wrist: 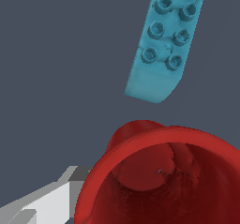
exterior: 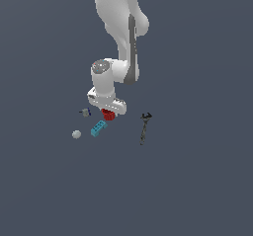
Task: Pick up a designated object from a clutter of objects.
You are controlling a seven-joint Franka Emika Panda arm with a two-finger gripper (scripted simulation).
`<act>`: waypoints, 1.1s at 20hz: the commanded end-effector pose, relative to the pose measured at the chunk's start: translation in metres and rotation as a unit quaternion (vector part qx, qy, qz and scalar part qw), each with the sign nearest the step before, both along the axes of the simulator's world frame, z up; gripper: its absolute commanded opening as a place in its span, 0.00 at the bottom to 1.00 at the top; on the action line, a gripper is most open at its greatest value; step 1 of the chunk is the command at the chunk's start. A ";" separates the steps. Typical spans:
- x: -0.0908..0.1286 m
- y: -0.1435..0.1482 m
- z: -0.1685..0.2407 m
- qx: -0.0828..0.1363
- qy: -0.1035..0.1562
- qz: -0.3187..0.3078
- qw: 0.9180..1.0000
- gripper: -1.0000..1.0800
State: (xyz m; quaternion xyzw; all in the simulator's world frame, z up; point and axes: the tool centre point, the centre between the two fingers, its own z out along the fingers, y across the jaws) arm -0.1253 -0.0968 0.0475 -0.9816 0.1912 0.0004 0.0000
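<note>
The red ribbed cup (exterior: 108, 114) sits on the floor directly under my hand, half hidden by it. My gripper (exterior: 109, 110) is down around the cup. In the wrist view the cup (wrist: 154, 181) fills the lower part of the picture, its open mouth facing the camera. One light-grey finger (wrist: 47, 200) lies against the outside of its rim. The other finger is hidden, so I cannot tell whether the jaws are closed on the cup. The light-blue studded brick (exterior: 98, 128) lies just beside the cup, apart from it, and also shows in the wrist view (wrist: 164, 45).
A grey ball (exterior: 76, 134) lies toward the exterior view's left of the brick. A tiny grey-blue piece (exterior: 85, 112) sits to the exterior view's left of the hand. A dark slender tool (exterior: 144, 127) lies to the exterior view's right. All rest on a dark grey floor.
</note>
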 end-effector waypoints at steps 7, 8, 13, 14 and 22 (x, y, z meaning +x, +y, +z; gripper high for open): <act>0.001 0.006 0.016 0.000 0.000 0.000 1.000 0.00; 0.002 0.008 0.020 0.000 0.000 0.000 1.000 0.00; 0.004 0.017 0.046 0.000 0.000 0.000 1.000 0.00; 0.004 0.019 0.052 0.000 0.000 0.000 1.000 0.00; 0.009 0.042 0.115 -0.002 0.000 -0.001 1.000 0.00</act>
